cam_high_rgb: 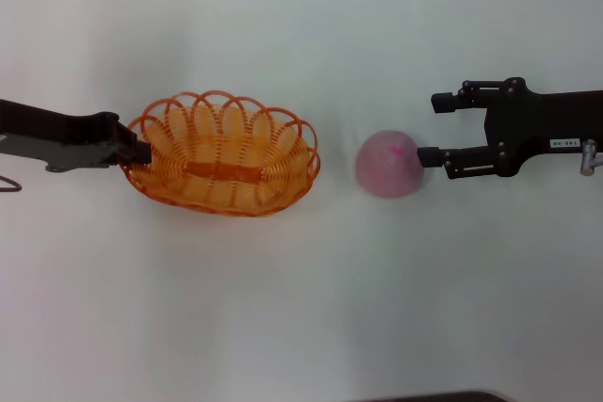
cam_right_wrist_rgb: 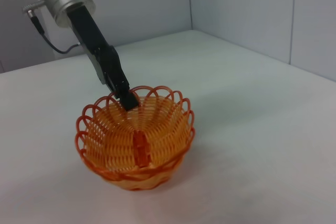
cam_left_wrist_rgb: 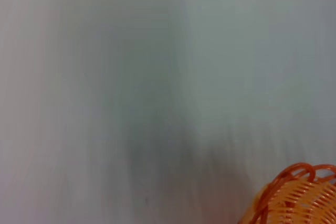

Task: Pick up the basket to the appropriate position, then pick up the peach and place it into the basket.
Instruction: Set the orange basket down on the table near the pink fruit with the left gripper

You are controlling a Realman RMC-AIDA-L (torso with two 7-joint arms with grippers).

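White counter [cam_high_rgb: 301, 327] all round us. On the left, our left gripper [cam_high_rgb: 139, 150] pinches the rim of the basket [cam_high_rgb: 223, 153]; a thin bite that could slip and tip it. Just right of the basket sits the peach [cam_high_rgb: 388, 164]. Our right gripper [cam_high_rgb: 435, 129], spread wide, has one finger touching it, so a nudge may roll it away.

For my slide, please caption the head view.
Left hand grips the orange wire basket; open right hand stays still by the peach.
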